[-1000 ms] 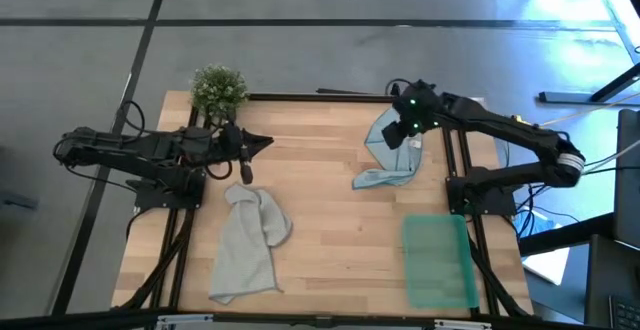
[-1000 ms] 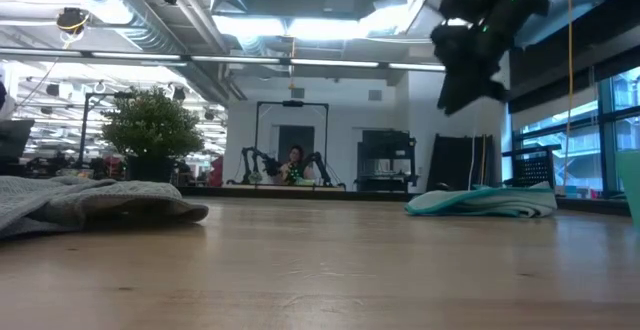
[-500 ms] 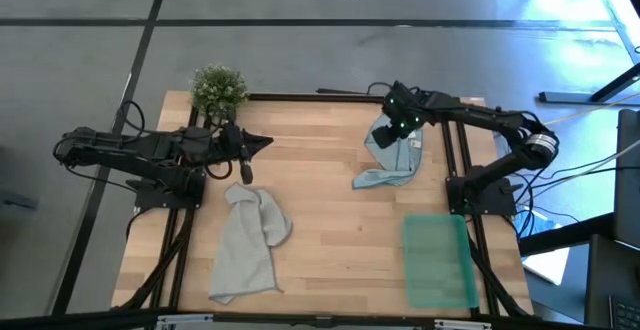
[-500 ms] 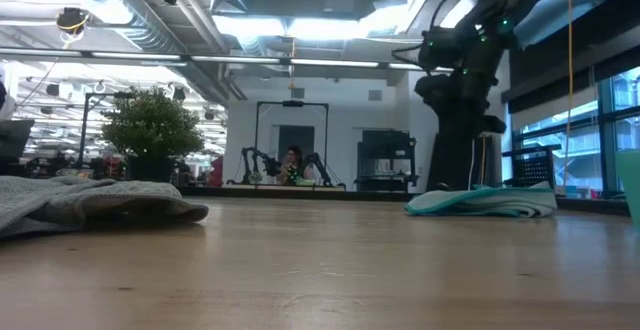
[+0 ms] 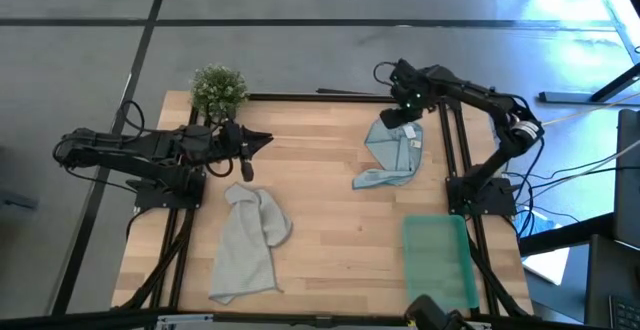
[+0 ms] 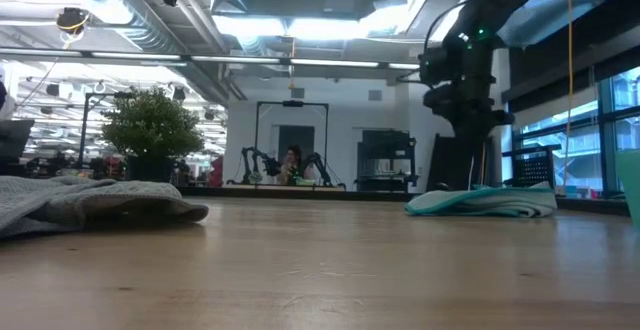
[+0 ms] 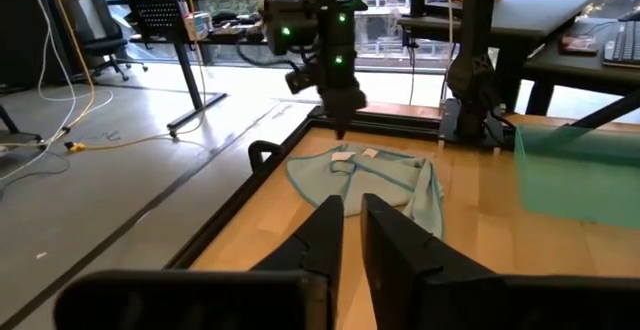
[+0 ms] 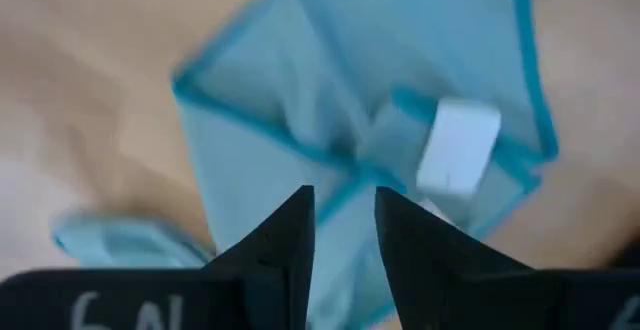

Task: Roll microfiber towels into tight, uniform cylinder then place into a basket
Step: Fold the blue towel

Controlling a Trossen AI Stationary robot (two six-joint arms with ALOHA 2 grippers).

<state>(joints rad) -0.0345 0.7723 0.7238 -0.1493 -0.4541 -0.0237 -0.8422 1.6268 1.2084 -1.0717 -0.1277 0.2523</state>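
Seen from above, with 12 o'clock at the table's point(image 5: 330, 220) far edge:

- Pale blue towel point(image 5: 395, 155) lying crumpled and unrolled at about 1 o'clock, flat on the wood. White tag point(image 8: 458, 160) showing on it in the right wrist view.
- Right gripper point(image 5: 403, 110) hanging just over the far edge of that blue towel, pointing down at it. Fingers point(image 8: 285, 235) parted by a narrow gap, nothing pinched between them, cloth visible through the gap. Not touching the cloth: clear of it.
- Light grey towel point(image 5: 250, 240) at about 7 o'clock, heaped loosely, also unrolled, well apart from the blue one.
- Left gripper point(image 5: 262, 140) at about 10 o'clock, held level above the table and pointing toward 3 o'clock, just beyond the grey towel's far end. Fingers point(image 7: 325, 235) parted by a slim gap and gripping nothing.
- Basket point(image 5: 440, 260) at about 4 o'clock, near the right-hand edge, translucent green, long side running from 12 to 6. Neither of the 2 towels inside it.
- Small potted plant point(image 5: 218, 88) at the 11 o'clock corner, behind the left arm.
- From table height: grey towel point(image 6: 80, 202) low at 9 o'clock, blue towel point(image 6: 480, 202) low at 3 o'clock, plant point(image 6: 152, 130) behind the grey one.
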